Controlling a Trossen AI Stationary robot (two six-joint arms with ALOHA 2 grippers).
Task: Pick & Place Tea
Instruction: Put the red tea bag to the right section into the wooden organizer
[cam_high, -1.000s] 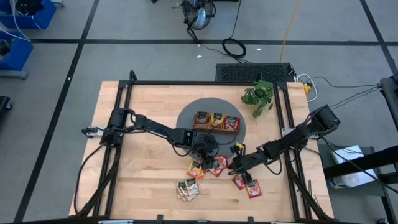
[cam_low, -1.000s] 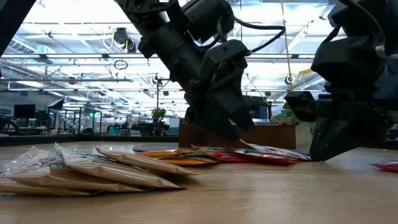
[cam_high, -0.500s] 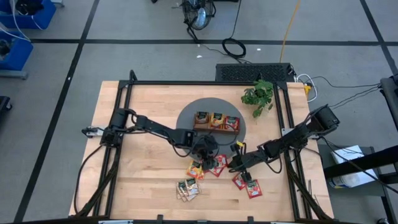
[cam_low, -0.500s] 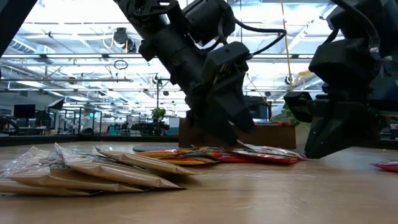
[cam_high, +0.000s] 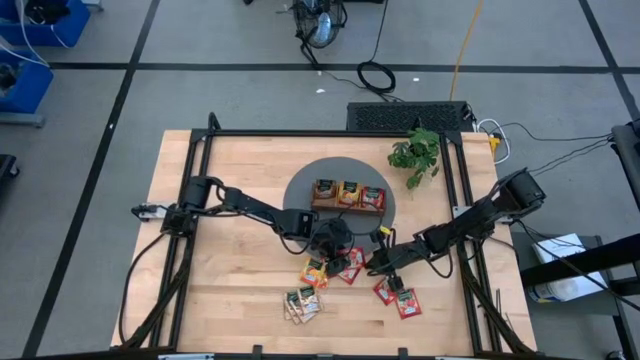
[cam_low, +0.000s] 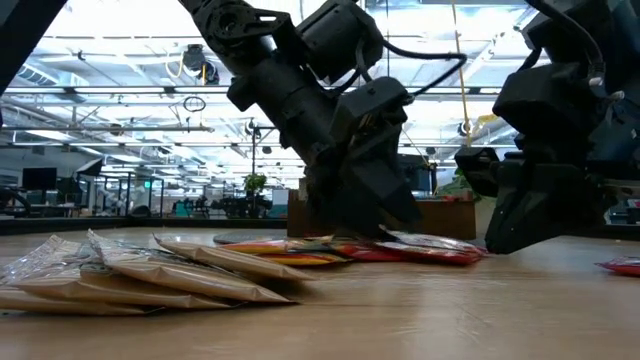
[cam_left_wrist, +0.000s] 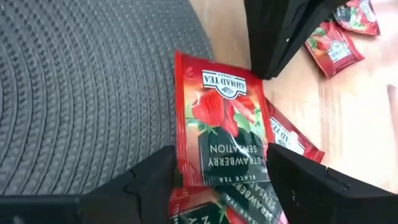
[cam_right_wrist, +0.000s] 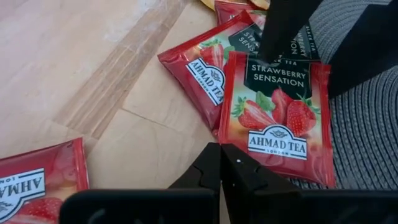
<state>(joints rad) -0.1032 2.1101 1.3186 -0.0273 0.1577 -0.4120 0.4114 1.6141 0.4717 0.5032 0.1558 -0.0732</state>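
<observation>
A red strawberry tea sachet (cam_left_wrist: 219, 127) lies flat, partly on the grey round mat (cam_high: 300, 190) and partly over other red sachets (cam_right_wrist: 199, 71). My left gripper (cam_left_wrist: 221, 154) is open and slants down over it, one finger on each side of its end. My right gripper (cam_right_wrist: 221, 148) is shut, with its tip low at the sachet's opposite edge (cam_right_wrist: 231, 134). An orange sachet (cam_high: 314, 271) lies next to the red ones. Green-and-tan sachets (cam_high: 301, 305) lie near the front edge, and two more red ones (cam_high: 396, 298) lie to the right. My left gripper's fingers (cam_right_wrist: 281, 31) stand low at the red sachet's end, with the sachet between them. I cannot tell whether they touch it. My right gripper's shut tip stands at the sachet's edge by the table top. I cannot tell whether it touches the sachet.
The brown wooden tray (cam_high: 346, 208) holding sachets sits on the mat just beyond both grippers. A green plant (cam_high: 415, 152) stands at the back right. Bare wood lies at the table's left side and front left. Both grippers stand close together over the red sachets.
</observation>
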